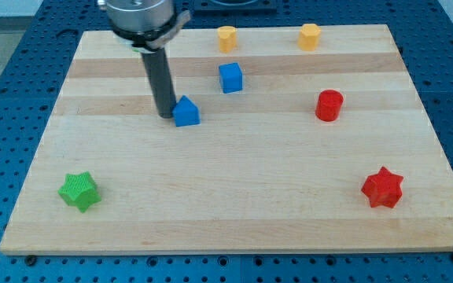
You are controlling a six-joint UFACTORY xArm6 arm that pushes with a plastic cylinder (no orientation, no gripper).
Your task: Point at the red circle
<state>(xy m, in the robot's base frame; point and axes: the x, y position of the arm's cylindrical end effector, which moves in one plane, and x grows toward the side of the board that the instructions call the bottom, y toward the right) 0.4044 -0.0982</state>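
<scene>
The red circle point(329, 104), a short red cylinder, stands right of the board's middle. My tip point(166, 115) rests on the board far to its left, just left of a blue triangular block point(185, 112), touching or nearly touching it. A blue cube point(230, 78) sits up and to the right of the tip. A red star point(382, 187) lies at the lower right.
Two yellow blocks point(226, 38) point(310, 35) stand near the board's top edge. A green star point(79, 191) lies at the lower left. The wooden board point(234, 220) rests on a blue perforated table.
</scene>
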